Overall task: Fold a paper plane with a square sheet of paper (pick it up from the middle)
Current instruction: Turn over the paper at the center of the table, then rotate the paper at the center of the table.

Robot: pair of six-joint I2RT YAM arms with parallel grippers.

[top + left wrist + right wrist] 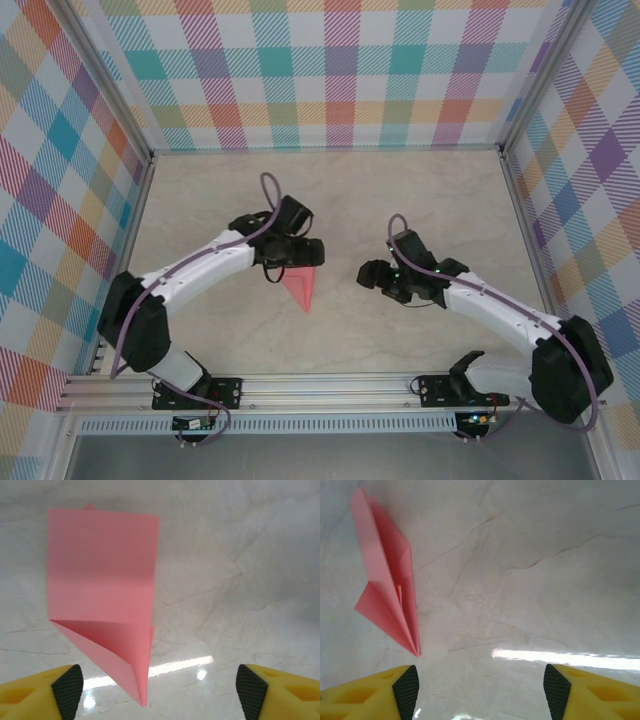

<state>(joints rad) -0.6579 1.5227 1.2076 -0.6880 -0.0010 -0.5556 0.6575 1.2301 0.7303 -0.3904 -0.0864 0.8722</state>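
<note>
The square sheet of paper is folded into a salmon-pink paper plane (302,287), a narrow dart lying on the table with its sharp tip toward the near edge. My left gripper (285,270) hovers over the dart's wide back end. In the left wrist view the paper plane (105,580) lies ahead, its tip reaching down between the spread fingers of the left gripper (157,690), which is open and holds nothing. My right gripper (368,275) stands apart to the right of the dart. The right gripper (480,692) is open and empty, with the paper plane (387,590) at upper left.
The pale marble-patterned table (400,190) is walled by checked panels (340,70) at the back and both sides. An aluminium rail (320,385) carrying both arm bases runs along the near edge.
</note>
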